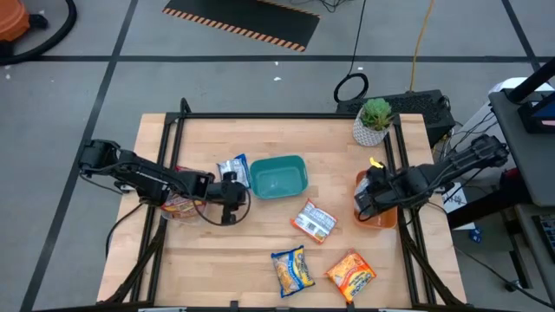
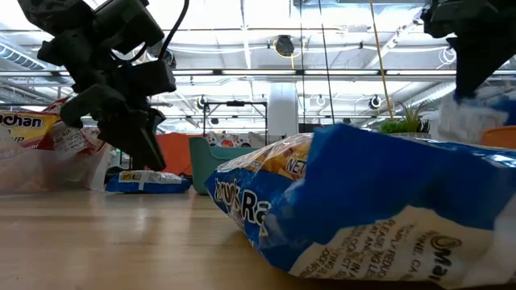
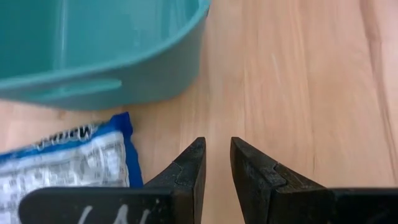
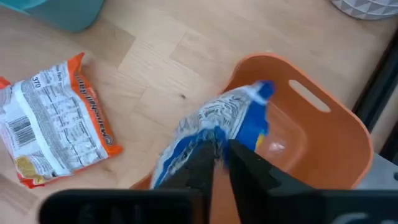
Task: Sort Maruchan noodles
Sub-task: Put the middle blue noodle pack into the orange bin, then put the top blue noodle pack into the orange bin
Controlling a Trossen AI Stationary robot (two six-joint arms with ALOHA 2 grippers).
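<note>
While the right jaws point(image 4: 221, 149) are pinching a blue packet point(image 4: 217, 124) above the orange tray point(image 4: 323, 143) at the table's point(image 1: 217, 251) right edge, the left jaws point(image 3: 216, 163) are hanging nearly closed and holding nothing, low over bare wood. Just beside those left jaws a second blue packet point(image 3: 68, 165) is lying flat, and ahead of their tips the teal bin point(image 3: 106, 74) is sitting, with that packet touching or nearly touching its wall. Behind the left arm, a pile of red packets point(image 1: 179, 205) is resting at the table's left edge. Away from the right jaws, toward the table's middle, an orange-edged white packet point(image 4: 56, 130) is lying face down between bin and tray. Two more are lying near the front edge, well apart from both jaws: a blue-and-yellow packet point(image 1: 292, 269) and an orange packet point(image 1: 351, 274). A potted plant point(image 1: 374, 121) is standing beyond the tray.
</note>
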